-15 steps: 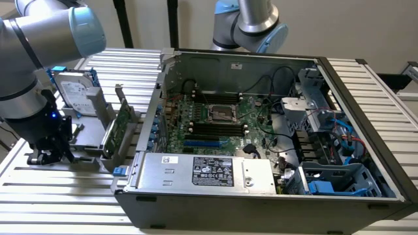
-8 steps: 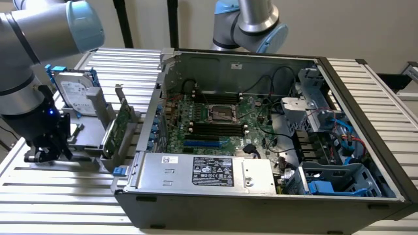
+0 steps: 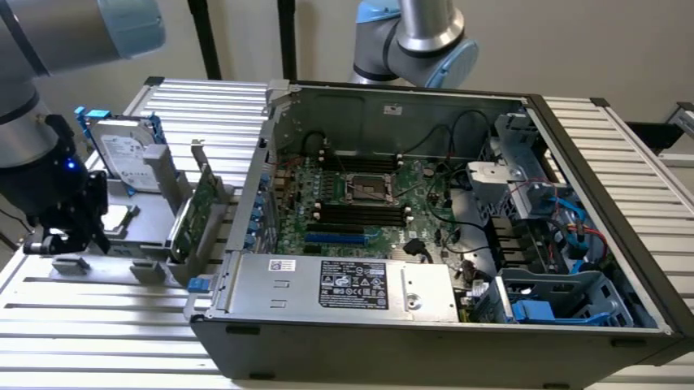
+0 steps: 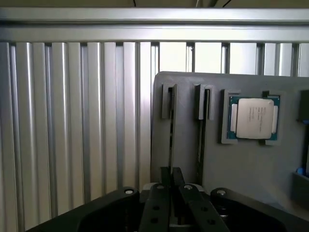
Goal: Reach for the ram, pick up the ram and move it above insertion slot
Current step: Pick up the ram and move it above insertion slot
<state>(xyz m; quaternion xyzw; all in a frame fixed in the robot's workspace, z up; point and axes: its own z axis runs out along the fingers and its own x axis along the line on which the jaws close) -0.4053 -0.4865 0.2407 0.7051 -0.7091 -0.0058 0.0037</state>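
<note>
The ram [image 4: 171, 135] stands on edge as a thin strip in the end brackets of a grey holder plate [image 4: 241, 169]. My gripper [image 4: 172, 176] straddles its near end, with the two dark fingers [image 4: 160, 193] pressed close against its sides, so it is shut on the ram. The stick still sits in the holder. In the exterior view my gripper [image 3: 63, 244] is low over that holder [image 3: 130, 240] at the exterior view's left, outside the open computer case. The black insertion slots [image 3: 363, 215] lie on the motherboard inside the case.
A second narrow bracket pair [image 4: 202, 121] runs beside the ram, and a processor chip [image 4: 253, 118] rests further along the holder. A silver hard drive [image 3: 125, 150] and a taller green card [image 3: 195, 213] stand between my gripper and the case wall [image 3: 255, 203]. Another arm [image 3: 418, 41] is behind the case.
</note>
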